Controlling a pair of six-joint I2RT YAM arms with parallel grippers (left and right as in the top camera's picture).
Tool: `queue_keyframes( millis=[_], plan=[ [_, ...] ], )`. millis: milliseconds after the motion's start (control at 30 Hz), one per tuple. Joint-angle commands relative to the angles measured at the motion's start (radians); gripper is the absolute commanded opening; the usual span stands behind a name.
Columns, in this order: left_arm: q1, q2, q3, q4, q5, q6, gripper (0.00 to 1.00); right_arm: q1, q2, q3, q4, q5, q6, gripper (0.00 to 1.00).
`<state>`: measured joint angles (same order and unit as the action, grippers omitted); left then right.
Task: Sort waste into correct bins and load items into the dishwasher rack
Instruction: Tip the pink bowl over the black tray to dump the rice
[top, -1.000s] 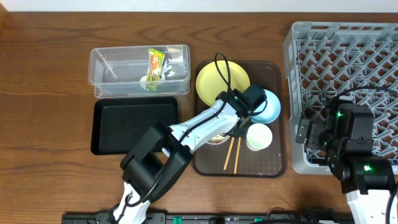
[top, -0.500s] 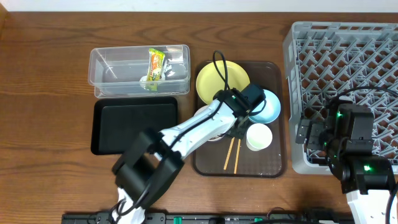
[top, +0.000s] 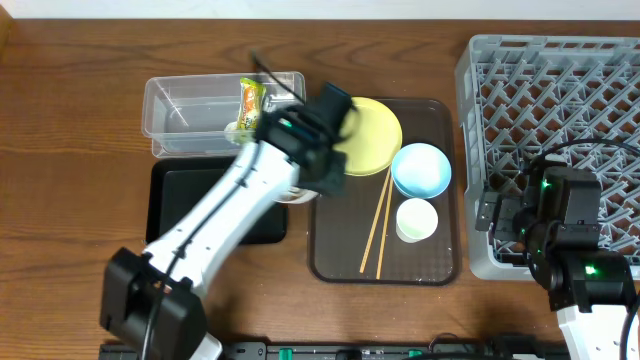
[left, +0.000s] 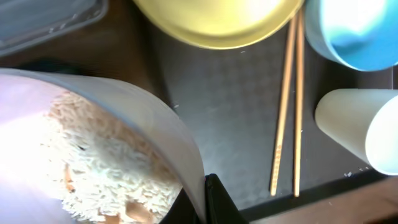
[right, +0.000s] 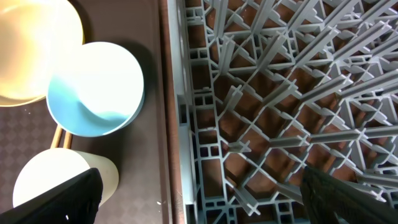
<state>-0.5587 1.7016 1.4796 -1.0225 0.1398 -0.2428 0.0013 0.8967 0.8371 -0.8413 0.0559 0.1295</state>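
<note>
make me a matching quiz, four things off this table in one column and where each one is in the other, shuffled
Things
1. snack wrapper
2. white bowl
3. chopsticks
4. light blue bowl

Places
A. lying flat on the brown tray, beside the cup
B. gripped by the left hand, with rice inside
C. inside the clear tub
D. on the brown tray, between the yellow plate and the cup

Pairs: 1-C, 2-B, 3-A, 4-D
</note>
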Motion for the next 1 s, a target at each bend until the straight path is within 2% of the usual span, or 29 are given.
queue_keyframes(
  millis=[0, 267, 467, 733, 967],
  plan=[
    [0.121, -0.003, -0.017, -0.021, 0.205, 0.134, 0.06, -0.008, 0.000, 0.022, -0.001, -0.005, 0.005, 0.99],
    [0.406, -0.003, -0.149, -0.017, 0.596, 0.363, 0.06, -0.008, 0.000, 0.022, -0.001, -0.004, 0.005, 0.99],
    [0.626, 0.021, -0.280, -0.016, 0.979, 0.570, 0.06, -0.008, 0.000, 0.022, 0.000, -0.004, 0.005, 0.99],
    [0.818, 0.082, -0.370, -0.021, 1.216, 0.585, 0.06, -0.008, 0.000, 0.022, 0.000, -0.004, 0.005, 0.99],
    [0.925, 0.122, -0.373, -0.020, 1.331, 0.512, 0.06, -0.008, 0.000, 0.022, 0.000, -0.004, 0.005, 0.99]
  ],
)
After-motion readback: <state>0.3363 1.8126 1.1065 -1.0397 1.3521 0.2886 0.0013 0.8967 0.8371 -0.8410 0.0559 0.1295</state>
